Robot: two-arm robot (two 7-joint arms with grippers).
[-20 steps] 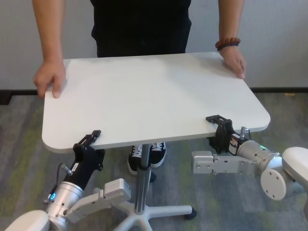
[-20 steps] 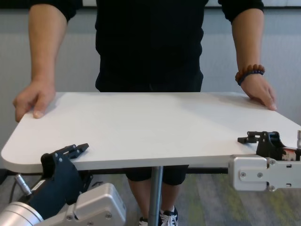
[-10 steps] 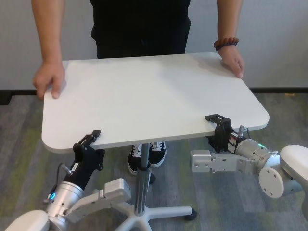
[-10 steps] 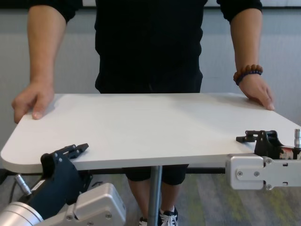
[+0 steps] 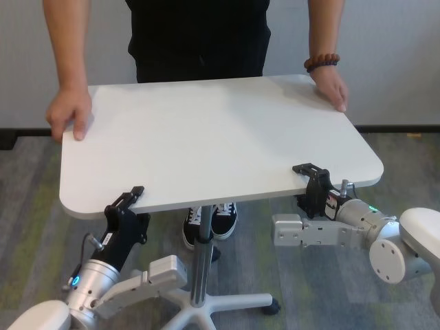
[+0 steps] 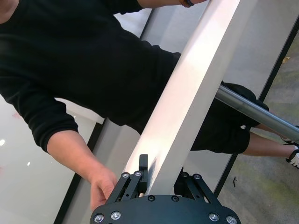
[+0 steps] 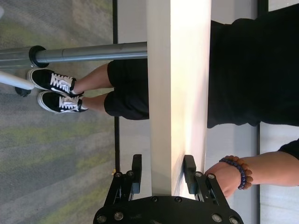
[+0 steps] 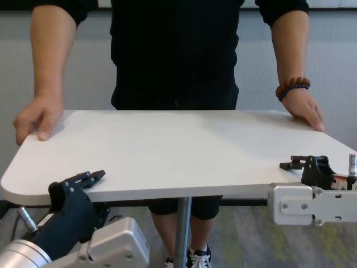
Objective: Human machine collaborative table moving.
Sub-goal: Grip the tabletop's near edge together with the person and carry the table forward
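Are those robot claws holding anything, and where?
Only the left gripper grips the table by its near edge, near its left corner; the right gripper is open around the edge toward the right. The person's hands hold the far corners.

Place: I read this as an office or lab room.
Floor: grey-green carpet (image 5: 41,206) under my cameras.
Wall: plain pale wall (image 5: 399,62) with dark skirting (image 5: 405,128).
Furniture: rolling star base (image 5: 206,306) under the table (image 5: 206,137).
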